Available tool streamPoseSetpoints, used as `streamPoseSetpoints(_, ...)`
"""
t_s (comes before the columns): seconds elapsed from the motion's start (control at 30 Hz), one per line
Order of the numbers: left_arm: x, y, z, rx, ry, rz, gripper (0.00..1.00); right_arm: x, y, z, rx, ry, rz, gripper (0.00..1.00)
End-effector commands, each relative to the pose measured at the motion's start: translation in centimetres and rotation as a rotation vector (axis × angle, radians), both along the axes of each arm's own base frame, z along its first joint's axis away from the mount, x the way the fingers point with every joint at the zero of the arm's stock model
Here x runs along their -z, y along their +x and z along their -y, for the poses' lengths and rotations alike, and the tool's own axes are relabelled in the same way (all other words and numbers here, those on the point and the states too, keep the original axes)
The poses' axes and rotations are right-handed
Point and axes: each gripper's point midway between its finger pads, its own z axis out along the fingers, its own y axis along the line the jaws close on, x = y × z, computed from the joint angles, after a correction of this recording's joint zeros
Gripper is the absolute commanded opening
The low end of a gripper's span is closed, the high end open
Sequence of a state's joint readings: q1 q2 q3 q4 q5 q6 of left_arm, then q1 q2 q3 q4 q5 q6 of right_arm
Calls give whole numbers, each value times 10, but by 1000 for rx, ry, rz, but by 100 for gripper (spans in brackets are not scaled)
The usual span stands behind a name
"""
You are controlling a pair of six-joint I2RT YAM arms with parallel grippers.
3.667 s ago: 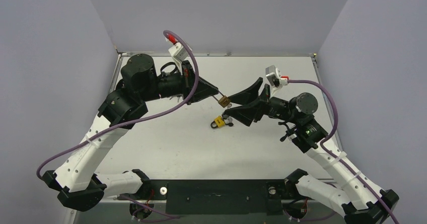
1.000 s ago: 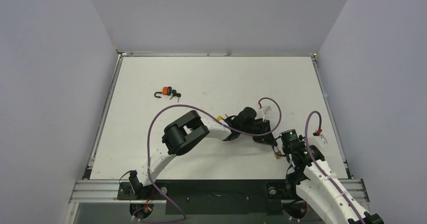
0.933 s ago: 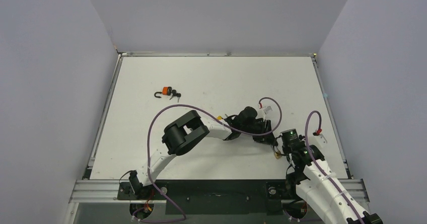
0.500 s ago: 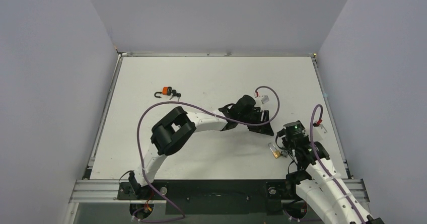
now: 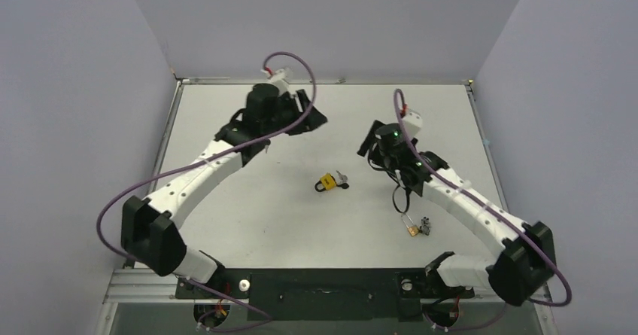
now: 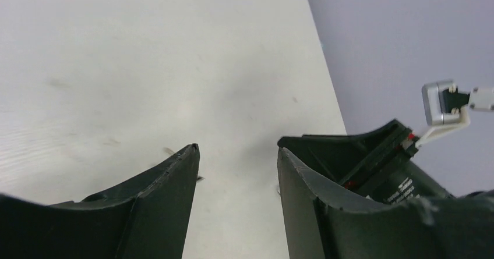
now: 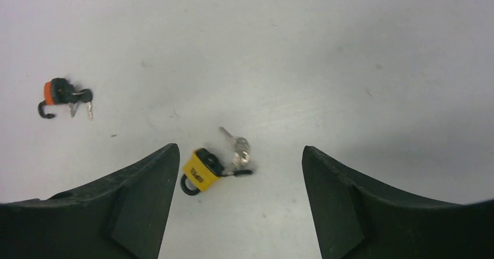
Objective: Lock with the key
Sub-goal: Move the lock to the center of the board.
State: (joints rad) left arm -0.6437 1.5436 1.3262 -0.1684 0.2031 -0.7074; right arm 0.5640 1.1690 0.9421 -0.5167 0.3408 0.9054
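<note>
Reaches far up the counter (image 5: 256,214) with the left arm, from the near left corner to the far edge, bent a little at the elbow. Holds the left pincer (image 5: 317,119) up in the air, pointing right. Shows two dark fingers (image 6: 163,195) spread apart in the left wrist view, with only bare counter in the gap: released, gripping nothing.

Stretches the right arm from the near right corner up and left, toward the middle. Points the right pincer (image 5: 366,145) left and down, toward the yellow lock (image 5: 325,182). Hangs wide open above the counter, holding nothing. Frames the lock between its two fingers in the right wrist view, but not touching it.

Lies flat in the middle of the counter, that yellow lock, between the two pincers and apart from both. Runs with its long side across the counter, a bit slanted: loop end to the left and toward the near edge, key (image 5: 341,177) end to the right. Touches the silver key at that end; cannot tell if the key sits in the keyhole.

Also a small brass lock (image 5: 411,229) with keys just beside the right arm, and an orange lock (image 7: 53,93) with keys at the far left of the right wrist view.
</note>
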Motion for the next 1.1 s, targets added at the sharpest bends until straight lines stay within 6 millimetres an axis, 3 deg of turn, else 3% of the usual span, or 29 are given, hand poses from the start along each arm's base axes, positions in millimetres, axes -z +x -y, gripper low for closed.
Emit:
streamPoseSetpoints(0.0, -5, 14, -105, -265, 119, -20, 50, -40, 61, -86, -304, -37, 184, 72)
streamPoseSetpoints(0.03, -4, 19, -128, -315, 129, -35, 50, -22, 69, -108, -366, -54, 155, 72)
streamPoseSetpoints(0.07, -10, 16, -139, -333, 124, -26, 50, -37, 80, -122, -412, -66, 197, 71)
streamPoseSetpoints(0.1, -10, 19, -154, -360, 123, -38, 50, -18, 85, -141, -465, -83, 167, 70)
streamPoseSetpoints(0.13, -14, 20, -166, -387, 121, -34, 50, -33, 94, -154, -500, -94, 207, 70)
streamPoseSetpoints(0.17, -16, 16, -172, -392, 126, -40, 50, -15, 98, -172, -551, -107, 179, 69)
streamPoseSetpoints(0.2, -20, 16, -178, -404, 128, -34, 50, -28, 106, -185, -584, -109, 215, 68)
streamPoseSetpoints(0.23, -20, 14, -182, -409, 136, -39, 50, -12, 109, -200, -629, -110, 189, 68)
streamPoseSetpoints(0.27, -24, 13, -186, -419, 136, -31, 50, -25, 117, -213, -657, -106, 227, 68)
streamPoseSetpoints(0.3, -26, 11, -189, -420, 137, -34, 50, -8, 118, -227, -707, -104, 199, 68)
streamPoseSetpoints(0.33, -29, 10, -193, -428, 135, -28, 50, -22, 124, -242, -747, -88, 237, 67)
streamPoseSetpoints(0.4, -31, 7, -199, -437, 135, -34, 51, -9, 133, -266, -808, -90, 225, 66)
streamPoseSetpoints(0.5, -39, 4, -206, -448, 126, -27, 54, -7, 147, -297, -863, -65, 249, 66)
streamPoseSetpoints(0.53, -40, 4, -209, -458, 122, -30, 54, 11, 147, -307, -889, -58, 223, 66)
streamPoseSetpoints(0.57, -42, 4, -210, -462, 115, -29, 54, 0, 151, -316, -897, -42, 252, 65)
streamPoseSetpoints(0.6, -43, 4, -212, -469, 110, -29, 54, 19, 151, -326, -917, -34, 228, 65)
streamPoseSetpoints(0.63, -46, 3, -213, -474, 100, -27, 54, 11, 154, -334, -922, -14, 251, 65)
streamPoseSetpoints(0.67, -48, 3, -214, -477, 97, -27, 54, 29, 154, -343, -939, -6, 232, 65)
streamPoseSetpoints(0.7, -50, 3, -215, -483, 91, -24, 54, 22, 158, -351, -935, 17, 254, 65)
streamPoseSetpoints(0.73, -53, 4, -216, -486, 88, -18, 54, 38, 159, -358, -943, 25, 239, 65)
streamPoseSetpoints(0.77, -55, 4, -218, -490, 84, -17, 55, 33, 162, -365, -938, 49, 254, 63)
streamPoseSetpoints(0.8, -58, 4, -218, -489, 82, -15, 55, 44, 165, -369, -934, 62, 250, 63)
streamPoseSetpoints(1.07, -59, 6, -230, -507, 77, -37, 55, 63, 186, -397, -851, 220, 302, 60)
